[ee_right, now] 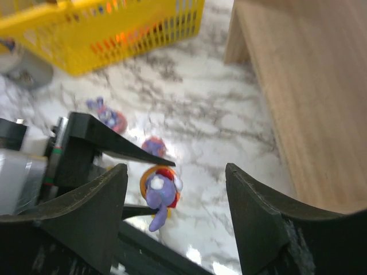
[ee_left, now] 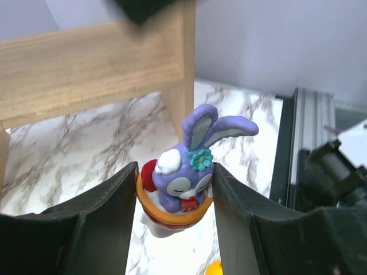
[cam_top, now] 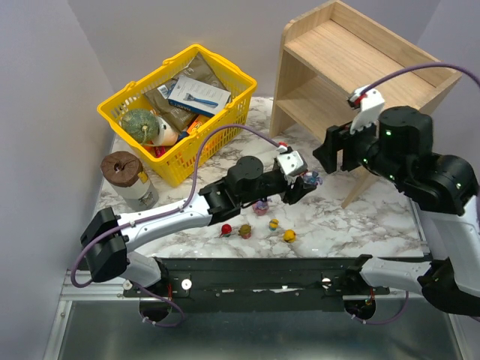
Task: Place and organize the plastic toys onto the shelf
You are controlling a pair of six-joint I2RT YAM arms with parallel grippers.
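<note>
glossy plastic figurine (ee_left: 180, 186), matt wood shelf (cam_top: 352, 56)

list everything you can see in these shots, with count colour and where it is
held figurine: 1, purple, long ears, clamped off the table
loose toys: 5 visible from above, one purple-pink, one red, one olive-brown, two yellowish, on the marble near the arm bases
shelf: 1, light wood, two tiers, far right
basket: 1, yellow, far left
groceries: several boxes and packets, mixed colours, in the basket
gourd: 1, green-grey, near-left corner of the basket
jar: 1, pale with brown lid, on the table beside the basket
table: 1, white marble
left gripper: shut on the held figurine
right gripper: open, above the held figurine
</note>
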